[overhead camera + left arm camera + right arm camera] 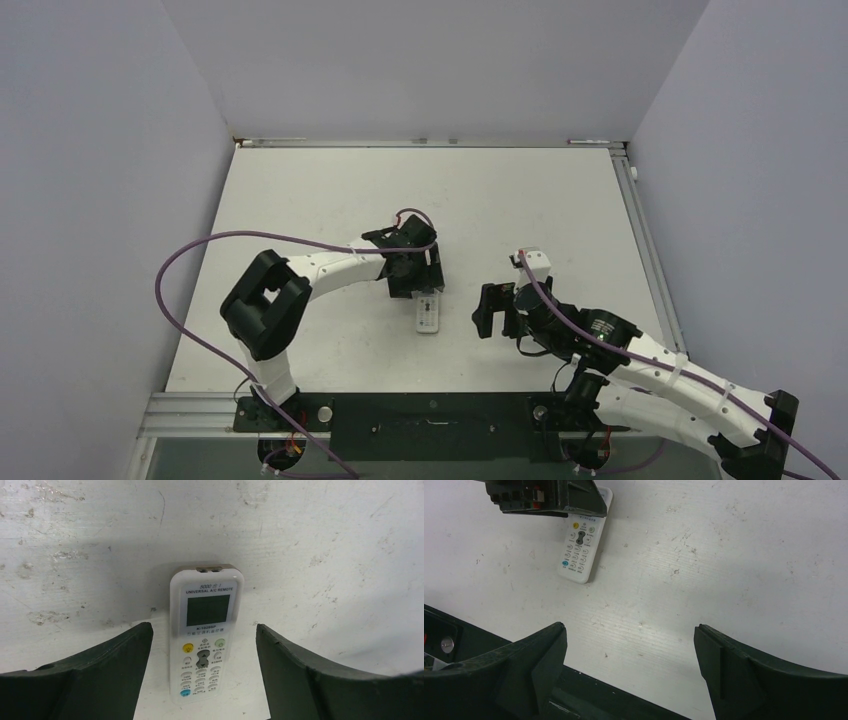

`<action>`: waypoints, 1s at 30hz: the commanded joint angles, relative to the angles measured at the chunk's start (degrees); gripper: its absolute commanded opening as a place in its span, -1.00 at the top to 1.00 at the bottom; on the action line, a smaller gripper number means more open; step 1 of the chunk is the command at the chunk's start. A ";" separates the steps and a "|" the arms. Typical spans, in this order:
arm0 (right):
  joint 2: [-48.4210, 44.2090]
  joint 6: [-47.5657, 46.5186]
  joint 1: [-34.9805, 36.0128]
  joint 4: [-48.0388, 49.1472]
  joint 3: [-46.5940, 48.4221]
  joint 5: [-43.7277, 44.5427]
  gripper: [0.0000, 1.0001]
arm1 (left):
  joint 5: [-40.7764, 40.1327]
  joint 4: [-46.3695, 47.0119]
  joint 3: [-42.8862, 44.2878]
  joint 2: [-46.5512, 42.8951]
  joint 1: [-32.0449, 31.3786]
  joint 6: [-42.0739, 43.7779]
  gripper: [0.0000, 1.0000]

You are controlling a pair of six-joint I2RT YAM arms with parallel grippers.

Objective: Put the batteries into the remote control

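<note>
Spread wide, the left end effector (203,630) has nothing in its grasp. Its two dark fingers (110,670) stand one on each side of the remote control (581,547), with a strip of bare white worktop (330,190) showing between each finger and the casing, so neither finger touches it. How high the fingertips ride above the surface cannot be told.

In the overhead view the remote control lies flat near the middle of the worktop, a little toward 6 o'clock, with its long axis running from 12 to 6 o'clock. It lies face up. The small grey screen is at the 12 o'clock end, under printed lettering that reads "UNIVERSAL A/C REMOTE". Below the screen are a yellow button and a green one, then rows of pale keys, and a blue key near the 6 o'clock end. From above, the left end effector hides the screen end.

At 3 o'clock from the remote control, and apart from it, the right end effector (629,628) is also open wide and empty. Scuffed worktop and part of the dark front edge show between its fingers.
</note>
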 commanded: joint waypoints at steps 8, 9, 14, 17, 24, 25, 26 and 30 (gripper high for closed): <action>1.61 -2.75 -0.15 -0.13 4.33 1.90 -1.00 | 0.11 2.20 -0.52 -10.39 -0.03 5.69 -0.60; 1.80 -2.87 -0.17 -0.28 4.60 2.20 -1.00 | 0.11 2.32 -0.77 -11.28 -0.07 6.17 -0.64; 2.68 -3.40 -0.21 -0.07 5.59 3.04 -1.00 | -0.58 3.65 -2.72 -17.12 0.13 8.71 -0.77; 2.94 -4.04 -0.18 0.96 6.32 2.33 -0.91 | -0.70 4.07 -3.93 -21.00 0.57 10.11 -0.85; 3.62 -4.86 -0.18 2.05 7.78 5.35 -0.82 | -0.23 4.68 -7.68 -32.70 2.95 13.43 -0.93; 3.94 -5.05 -0.25 2.08 8.17 5.56 -0.82 | 0.10 4.55 -8.20 -34.22 3.49 13.95 -0.92; 4.29 -5.27 -0.26 2.08 8.66 5.81 -0.81 | 0.45 4.30 -8.73 -35.96 3.99 14.43 -0.92; 5.52 -6.15 -0.31 1.78 10.71 7.80 -0.77 | 1.24 1.95 -9.89 -41.87 5.60 17.34 -0.92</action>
